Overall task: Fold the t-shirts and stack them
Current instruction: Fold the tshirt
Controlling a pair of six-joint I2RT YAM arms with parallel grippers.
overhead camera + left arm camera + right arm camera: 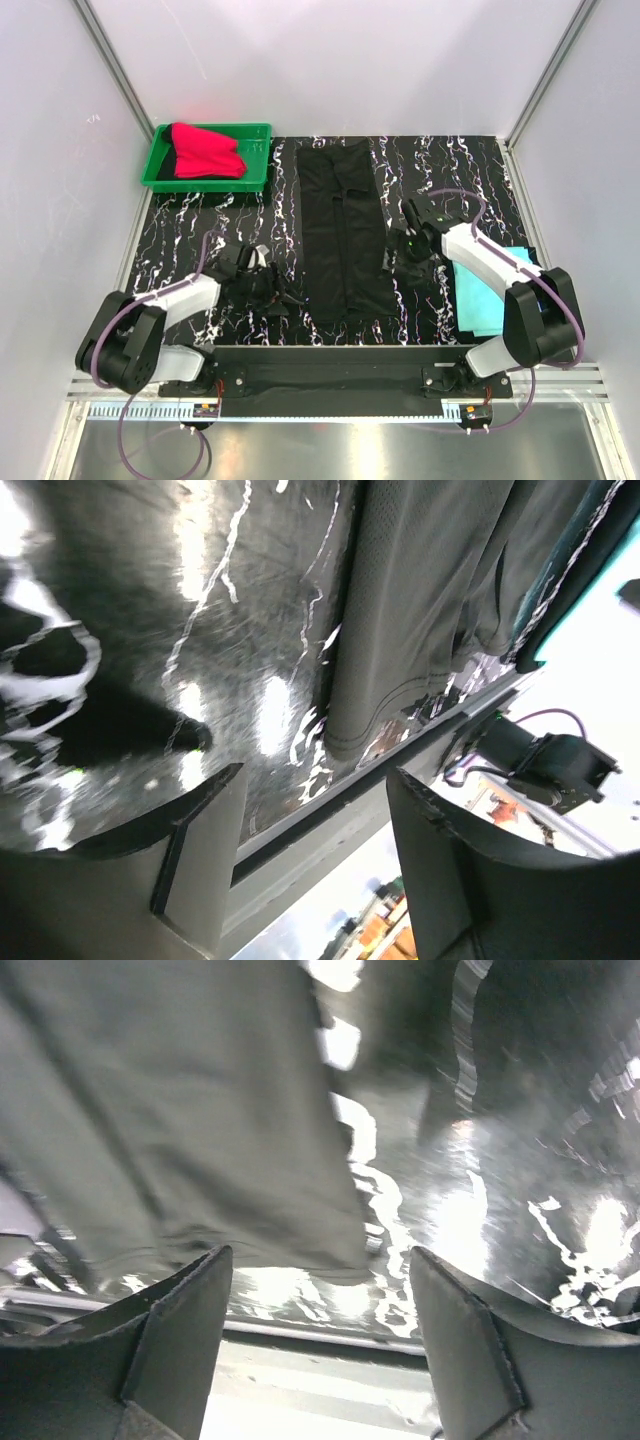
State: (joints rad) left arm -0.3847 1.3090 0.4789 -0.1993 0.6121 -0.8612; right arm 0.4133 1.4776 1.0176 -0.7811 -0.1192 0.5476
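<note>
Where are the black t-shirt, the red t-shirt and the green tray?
black t-shirt (342, 230), top external view, middle of the long folded strip.
red t-shirt (205, 152), top external view, middle of the bundle.
green tray (256, 160), top external view, bare right end.

The tray (212, 185) sits on the table (230, 215) in the far left corner. The first t-shirt (205, 152) lies in the tray. The second t-shirt (343, 230) lies in the middle of the table and runs from the far side toward the near side. The third t-shirt (480, 310) lies on the table by the near right edge, and the right arm (480, 255) reaches over part of it. The left hand (280, 295) is just left of the second t-shirt, by its near end. The right hand (398, 258) is just right of it. The second t-shirt lies between the two hands. The tray is well apart from both hands, behind the left hand.
</note>
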